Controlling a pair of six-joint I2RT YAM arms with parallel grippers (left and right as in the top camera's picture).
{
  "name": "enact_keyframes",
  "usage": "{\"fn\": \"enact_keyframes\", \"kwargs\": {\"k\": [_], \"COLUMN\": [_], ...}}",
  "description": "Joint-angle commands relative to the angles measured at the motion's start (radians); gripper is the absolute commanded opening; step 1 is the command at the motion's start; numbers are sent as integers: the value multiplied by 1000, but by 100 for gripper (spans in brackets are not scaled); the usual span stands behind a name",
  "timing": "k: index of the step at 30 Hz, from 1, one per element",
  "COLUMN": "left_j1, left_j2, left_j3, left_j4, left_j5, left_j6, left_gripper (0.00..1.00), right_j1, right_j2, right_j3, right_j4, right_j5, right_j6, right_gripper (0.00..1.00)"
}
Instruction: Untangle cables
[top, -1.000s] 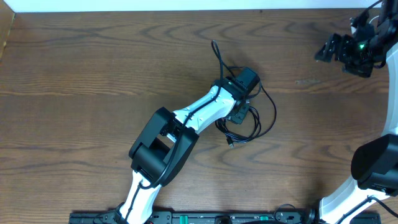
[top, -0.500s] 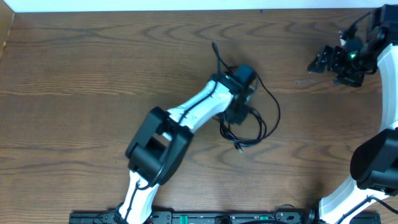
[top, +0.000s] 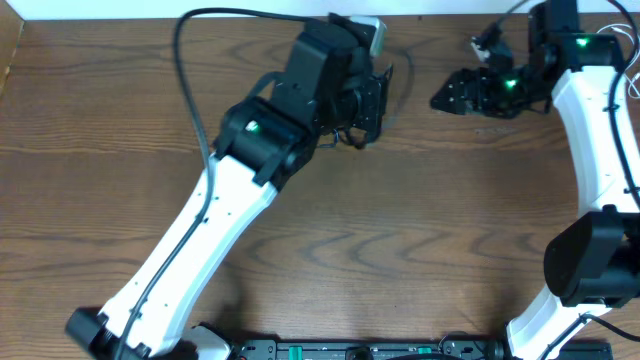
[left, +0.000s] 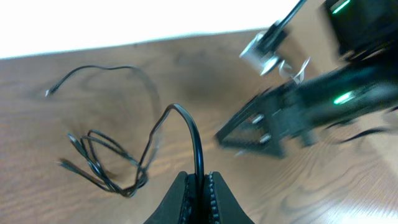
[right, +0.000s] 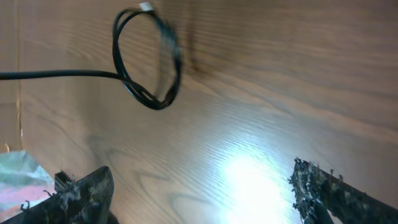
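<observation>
The left claw is closed tight on the thin black cable, which arches out from it into a tangled coil over the brown wooden table. To the right, the right claw stands wide open, holding nothing.

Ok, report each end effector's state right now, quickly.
Left end effector: closed, holding the black cable.
Right end effector: open, holding nothing.
</observation>
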Motion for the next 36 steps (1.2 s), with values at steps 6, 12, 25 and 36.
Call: {"fn": "enact_keyframes", "kwargs": {"k": [6, 12, 25, 36], "left_j1": [67, 126, 151, 159], "left_j2": [-115, -181, -209, -233], "left_j3": [0, 0, 0, 0], "left_j4": [131, 215, 217, 261], "left_j5": [2, 1, 2, -33], "left_j6": [-109, -146, -161, -161], "left_gripper": [8, 7, 8, 7], "right_j1": [108, 146, 245, 267], "right_j2": [7, 7, 8, 9], "right_j3": [-2, -3, -3, -98], "right_j4": [55, 117, 157, 169], "right_j5": [-8, 54, 54, 192], "right_j6": [-3, 124, 101, 198], "right_gripper": [85, 81, 71, 10]}}
